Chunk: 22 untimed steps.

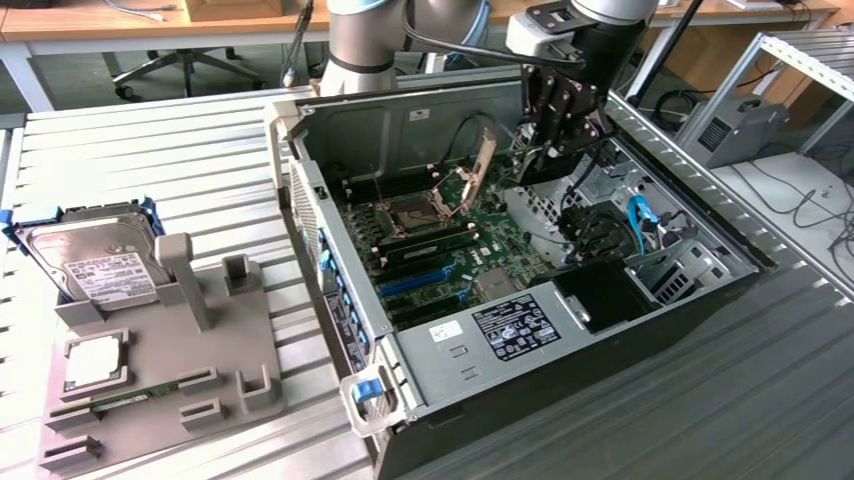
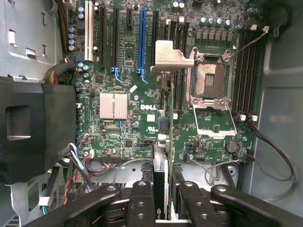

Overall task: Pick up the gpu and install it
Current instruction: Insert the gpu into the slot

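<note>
In the wrist view the gpu (image 2: 163,142) is seen edge-on, a thin dark and green card running out from between my fingers (image 2: 142,203), with its silver bracket (image 2: 171,56) at the far end. My gripper (image 2: 164,205) is shut on it. The card hangs above the green motherboard (image 2: 118,132), over the strip between the long blue slot (image 2: 142,42) and the open processor socket (image 2: 208,80). In the exterior view my gripper (image 1: 558,140) reaches down into the open computer case (image 1: 400,120) near its back wall, above the motherboard (image 1: 454,240).
A grey holder (image 1: 160,370) stands on the slatted table at the exterior view's left, with a hard drive (image 1: 87,265) leaning in it. Inside the case are a black box (image 2: 33,127), loose cables (image 2: 279,156) and memory slots (image 2: 248,71).
</note>
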{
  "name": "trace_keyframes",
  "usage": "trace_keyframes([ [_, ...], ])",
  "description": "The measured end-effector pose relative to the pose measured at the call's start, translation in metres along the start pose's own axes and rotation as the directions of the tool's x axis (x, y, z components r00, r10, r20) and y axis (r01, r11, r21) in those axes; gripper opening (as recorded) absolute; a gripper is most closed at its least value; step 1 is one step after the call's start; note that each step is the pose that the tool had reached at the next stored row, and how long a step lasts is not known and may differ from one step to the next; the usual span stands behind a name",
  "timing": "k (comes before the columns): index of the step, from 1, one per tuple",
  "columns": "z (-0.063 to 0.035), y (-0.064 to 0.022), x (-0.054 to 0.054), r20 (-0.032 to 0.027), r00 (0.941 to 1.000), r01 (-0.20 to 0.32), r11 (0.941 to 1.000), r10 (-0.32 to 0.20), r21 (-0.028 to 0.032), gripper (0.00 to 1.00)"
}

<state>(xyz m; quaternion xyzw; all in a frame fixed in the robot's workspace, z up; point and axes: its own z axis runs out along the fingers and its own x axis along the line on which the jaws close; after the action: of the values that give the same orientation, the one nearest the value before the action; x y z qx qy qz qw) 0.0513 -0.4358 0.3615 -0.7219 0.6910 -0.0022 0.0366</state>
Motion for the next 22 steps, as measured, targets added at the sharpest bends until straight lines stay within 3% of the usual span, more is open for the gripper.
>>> trace_keyframes([
  [22,0.0056,0.0022,0.0005,-0.0001,1.0000,0.000,1.0000,0.000,0.0000,0.26],
])
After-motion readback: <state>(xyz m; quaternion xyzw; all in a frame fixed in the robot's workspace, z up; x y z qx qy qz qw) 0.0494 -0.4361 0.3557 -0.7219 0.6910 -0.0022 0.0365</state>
